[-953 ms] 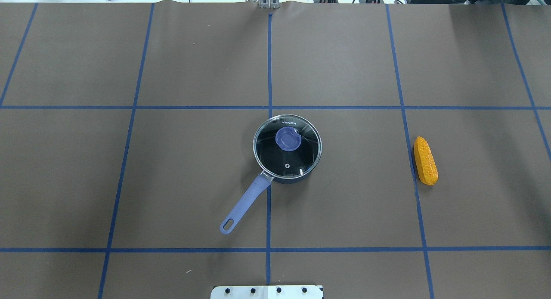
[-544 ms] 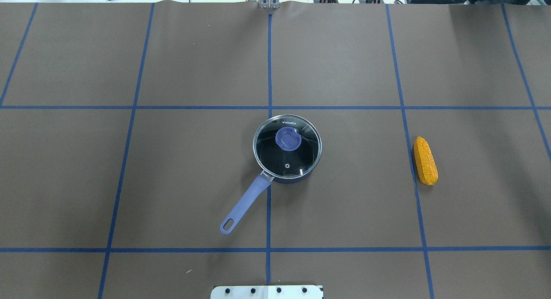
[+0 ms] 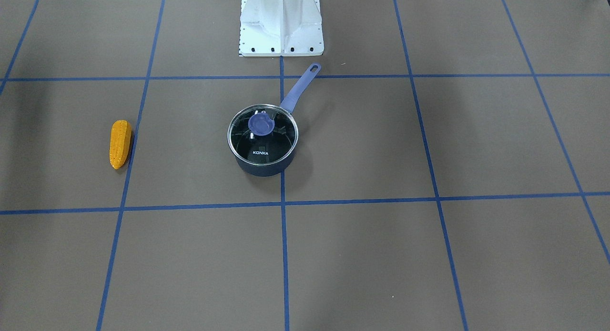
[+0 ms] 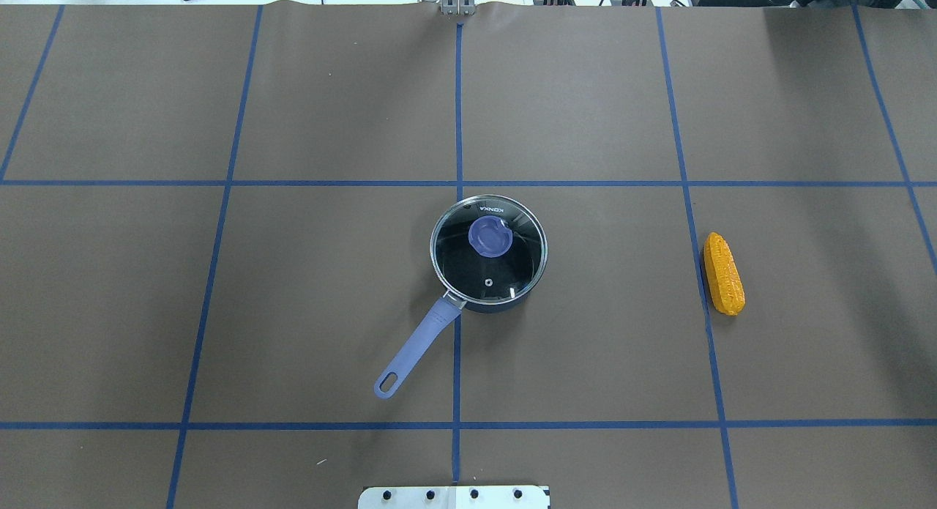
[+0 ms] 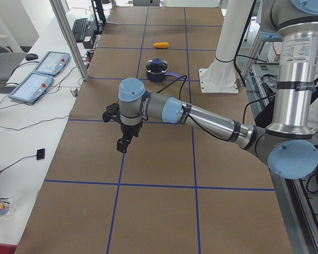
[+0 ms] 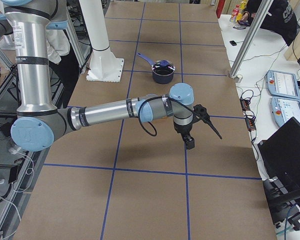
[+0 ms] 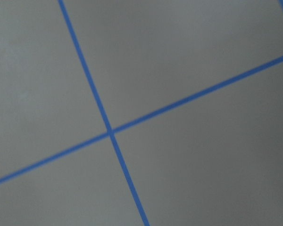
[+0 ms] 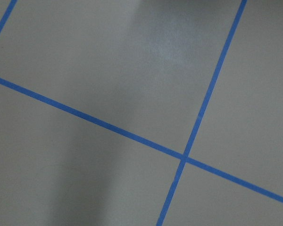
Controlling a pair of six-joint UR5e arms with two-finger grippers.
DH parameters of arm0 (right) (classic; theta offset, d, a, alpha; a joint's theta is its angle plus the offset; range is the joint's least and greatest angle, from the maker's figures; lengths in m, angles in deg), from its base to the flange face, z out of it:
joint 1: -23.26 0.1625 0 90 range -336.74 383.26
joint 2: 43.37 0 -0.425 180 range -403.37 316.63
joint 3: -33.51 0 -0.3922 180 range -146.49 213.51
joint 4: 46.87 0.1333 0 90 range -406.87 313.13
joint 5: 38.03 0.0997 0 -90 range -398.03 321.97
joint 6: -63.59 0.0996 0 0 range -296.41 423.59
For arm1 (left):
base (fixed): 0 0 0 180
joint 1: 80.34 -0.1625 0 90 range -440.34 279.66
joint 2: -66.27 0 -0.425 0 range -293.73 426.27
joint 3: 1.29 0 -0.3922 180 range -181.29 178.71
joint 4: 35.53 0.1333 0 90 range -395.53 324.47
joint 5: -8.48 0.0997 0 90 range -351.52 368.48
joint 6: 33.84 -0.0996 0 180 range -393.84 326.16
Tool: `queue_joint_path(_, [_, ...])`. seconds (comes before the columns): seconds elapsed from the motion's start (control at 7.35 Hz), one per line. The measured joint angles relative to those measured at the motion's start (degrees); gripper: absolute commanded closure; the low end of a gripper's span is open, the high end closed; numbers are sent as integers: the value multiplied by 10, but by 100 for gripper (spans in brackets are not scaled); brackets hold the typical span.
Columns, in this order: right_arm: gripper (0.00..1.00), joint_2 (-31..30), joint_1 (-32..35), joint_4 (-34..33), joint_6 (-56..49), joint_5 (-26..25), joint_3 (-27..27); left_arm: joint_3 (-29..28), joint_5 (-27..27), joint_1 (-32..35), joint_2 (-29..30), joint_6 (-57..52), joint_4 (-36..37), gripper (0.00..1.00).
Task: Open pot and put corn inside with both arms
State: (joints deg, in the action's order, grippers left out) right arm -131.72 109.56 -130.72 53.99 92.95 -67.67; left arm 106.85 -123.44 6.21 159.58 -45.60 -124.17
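The dark pot (image 4: 492, 307) stands at the table's middle, with a glass lid (image 4: 512, 267) shut on it, a blue knob (image 4: 490, 236) and a long blue handle (image 4: 417, 348) that points toward the robot's base. The orange-yellow corn (image 4: 723, 273) lies flat to the pot's right, apart from it. In the front-facing view the corn (image 3: 120, 144) lies left of the pot (image 3: 262, 169). My left gripper (image 5: 123, 145) shows only in the left side view, far from the pot. My right gripper (image 6: 190, 144) shows only in the right side view. I cannot tell whether either is open or shut.
The white base pedestal (image 3: 281, 21) stands at the robot's edge of the table. Blue tape lines (image 4: 457, 128) grid the brown table cover. Teach pendants (image 5: 42, 69) and cables lie on a side bench. Both wrist views show only table cover and tape.
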Motion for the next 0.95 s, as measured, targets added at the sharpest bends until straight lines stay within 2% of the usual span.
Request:
queue_joint_path(0.27, [0, -1, 0, 27, 14, 1, 4, 10, -25, -6, 11, 0, -26, 2])
queue_joint_path(0.41, [0, 0, -3, 38, 50, 2, 4, 17, -35, -31, 19, 20, -43, 1])
queue_joint_path(0.54, [0, 0, -11, 49, 89, 5, 4, 22, -38, -69, 37, 83, -52, 1])
queue_joint_path(0.82, [0, 1, -33, 61, 131, 7, 5, 41, -34, -152, 86, 295, -56, 1])
queue_joint_path(0.95, [0, 1, -40, 63, 142, 7, 5, 52, -14, -197, 119, 407, -55, 1])
